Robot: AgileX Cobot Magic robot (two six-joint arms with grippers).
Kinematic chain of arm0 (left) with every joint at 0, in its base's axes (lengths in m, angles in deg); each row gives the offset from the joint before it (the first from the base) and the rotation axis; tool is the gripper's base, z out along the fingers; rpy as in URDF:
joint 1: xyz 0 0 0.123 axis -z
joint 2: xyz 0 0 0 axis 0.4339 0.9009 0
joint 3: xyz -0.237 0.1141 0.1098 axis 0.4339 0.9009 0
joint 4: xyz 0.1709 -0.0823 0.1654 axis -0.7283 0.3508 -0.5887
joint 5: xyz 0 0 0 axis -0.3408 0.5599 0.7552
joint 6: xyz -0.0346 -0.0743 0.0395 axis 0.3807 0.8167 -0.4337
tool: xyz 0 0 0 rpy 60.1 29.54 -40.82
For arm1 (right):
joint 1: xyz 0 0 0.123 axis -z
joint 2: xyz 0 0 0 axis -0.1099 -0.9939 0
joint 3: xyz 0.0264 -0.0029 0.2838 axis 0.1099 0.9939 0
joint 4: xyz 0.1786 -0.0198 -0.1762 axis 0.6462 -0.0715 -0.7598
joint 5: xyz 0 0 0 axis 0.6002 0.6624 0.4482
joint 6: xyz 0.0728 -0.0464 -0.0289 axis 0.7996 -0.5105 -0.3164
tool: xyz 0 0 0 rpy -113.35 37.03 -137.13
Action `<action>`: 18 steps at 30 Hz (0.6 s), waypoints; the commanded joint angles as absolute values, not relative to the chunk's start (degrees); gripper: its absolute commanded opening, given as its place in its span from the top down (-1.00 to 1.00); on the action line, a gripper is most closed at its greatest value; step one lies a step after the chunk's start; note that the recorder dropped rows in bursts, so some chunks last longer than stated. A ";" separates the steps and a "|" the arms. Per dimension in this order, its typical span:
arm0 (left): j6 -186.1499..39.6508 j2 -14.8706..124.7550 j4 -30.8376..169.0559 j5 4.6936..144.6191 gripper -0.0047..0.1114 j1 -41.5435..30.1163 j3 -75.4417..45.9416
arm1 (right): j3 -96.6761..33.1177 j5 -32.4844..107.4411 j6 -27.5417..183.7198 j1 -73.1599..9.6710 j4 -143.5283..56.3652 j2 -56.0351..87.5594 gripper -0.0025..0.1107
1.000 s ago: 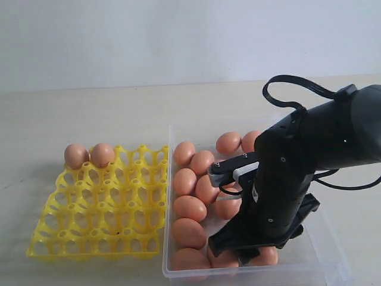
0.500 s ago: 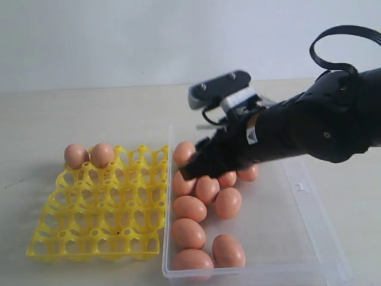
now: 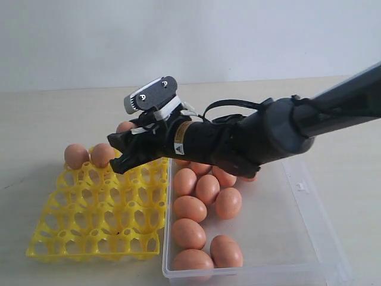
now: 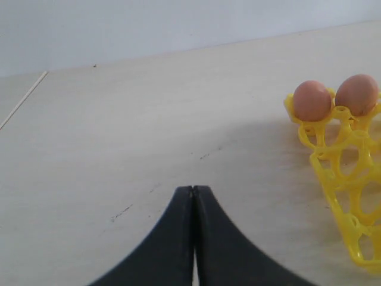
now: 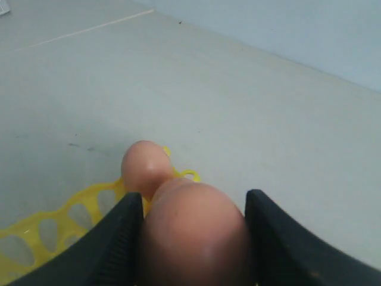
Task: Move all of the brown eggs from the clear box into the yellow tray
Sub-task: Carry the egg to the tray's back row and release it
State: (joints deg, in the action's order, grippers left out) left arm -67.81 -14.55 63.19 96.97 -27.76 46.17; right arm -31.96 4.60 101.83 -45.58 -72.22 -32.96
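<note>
Holding egg [image 3: 125, 126] tight in right gripper [image 3: 119, 149] above tray [image 3: 89, 232], near two seated eggs [image 3: 76, 155]; left gripper [image 4: 193, 196] pinched closed, empty.

A: What is held above the yellow tray [image 3: 89, 252]?
B: A brown egg [image 3: 125, 126], clasped by the right gripper [image 3: 122, 150].
A: And elsewhere?
B: Two eggs [image 3: 76, 155] are seated in far-left cells; more are left in the clear box [image 3: 297, 238].

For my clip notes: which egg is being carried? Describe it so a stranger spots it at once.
Start at the yellow tray; above its far edge hangs the right gripper. The carried egg sits clamped between its black fingers, the only egg lifted off every surface, unlike the two seated eggs in the tray's far corner.
</note>
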 commanded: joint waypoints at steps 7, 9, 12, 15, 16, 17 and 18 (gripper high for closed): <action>-67.45 -14.87 63.33 96.45 0.92 -27.32 45.94 | -46.29 11.08 107.47 -45.65 -76.11 -42.92 0.96; -67.45 -14.87 63.33 96.45 0.92 -27.32 45.94 | -47.31 13.84 107.47 -45.65 -76.11 -43.24 0.94; -67.45 -14.87 63.33 96.45 0.92 -27.32 45.94 | -47.25 13.89 107.11 -45.65 -76.11 -43.33 0.79; -67.45 -14.87 63.33 96.45 0.92 -27.32 45.94 | -47.25 13.34 107.34 -45.52 -75.39 -43.33 0.46; -67.45 -14.87 63.33 96.45 0.92 -27.32 45.94 | -47.25 13.34 107.34 -45.52 -75.39 -43.33 0.31; -67.45 -14.87 63.33 96.45 0.92 -27.32 45.94 | -47.25 13.34 107.34 -45.52 -75.39 -43.33 0.19; -67.45 -14.87 63.33 96.45 0.92 -27.32 45.94 | -47.25 13.59 107.34 -45.52 -75.39 -43.33 0.05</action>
